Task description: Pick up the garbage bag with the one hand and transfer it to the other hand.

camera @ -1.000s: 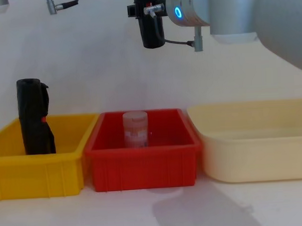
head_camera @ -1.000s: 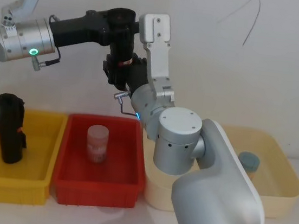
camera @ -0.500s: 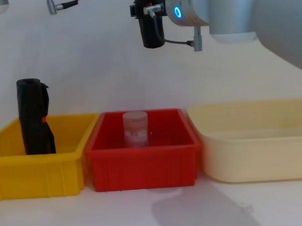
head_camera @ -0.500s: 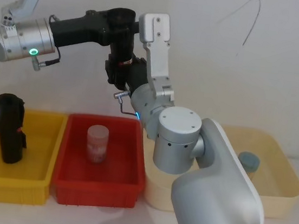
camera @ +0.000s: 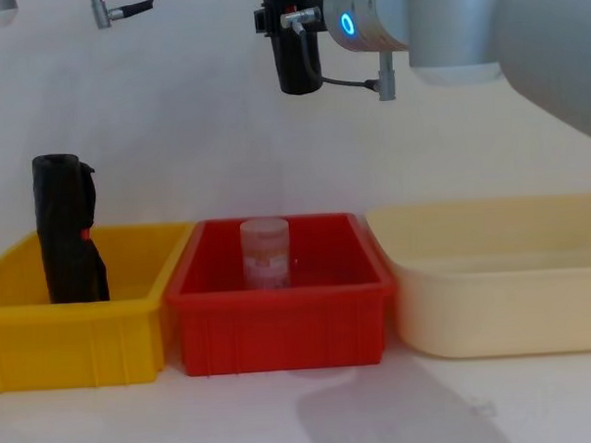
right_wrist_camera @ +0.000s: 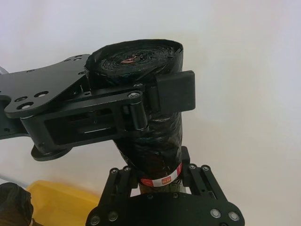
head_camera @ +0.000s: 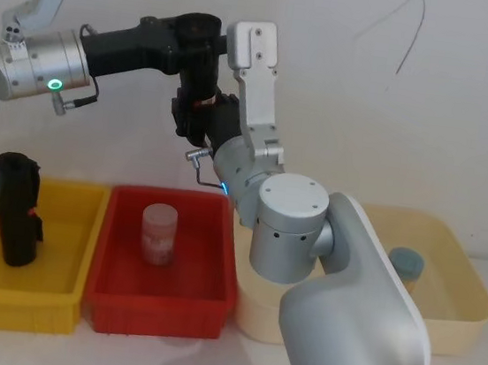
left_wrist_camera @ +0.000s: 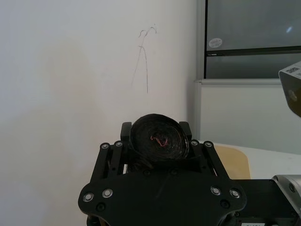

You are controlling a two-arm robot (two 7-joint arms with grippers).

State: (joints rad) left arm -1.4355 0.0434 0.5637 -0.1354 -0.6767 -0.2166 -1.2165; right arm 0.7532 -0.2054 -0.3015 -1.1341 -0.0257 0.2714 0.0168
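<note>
Gripping the garbage bag point(right_wrist_camera: 153, 122) up in the air, well above the red bin point(head_camera: 115, 287): the one hand point(head_camera: 196, 61) on the green-ringed left arm has its jaws clamped around the roll's upper end, top coil poking out above them. Roll stands upright. The other hand point(right_wrist_camera: 157, 181) from the blue-ringed right arm sits at the roll's lower part, a finger on either side at the red-and-white label, closed on it. Bottom end of roll hangs free below. Second black roll point(camera: 68, 231) stands in yellow bin point(camera: 85, 339), near the middle.
</note>
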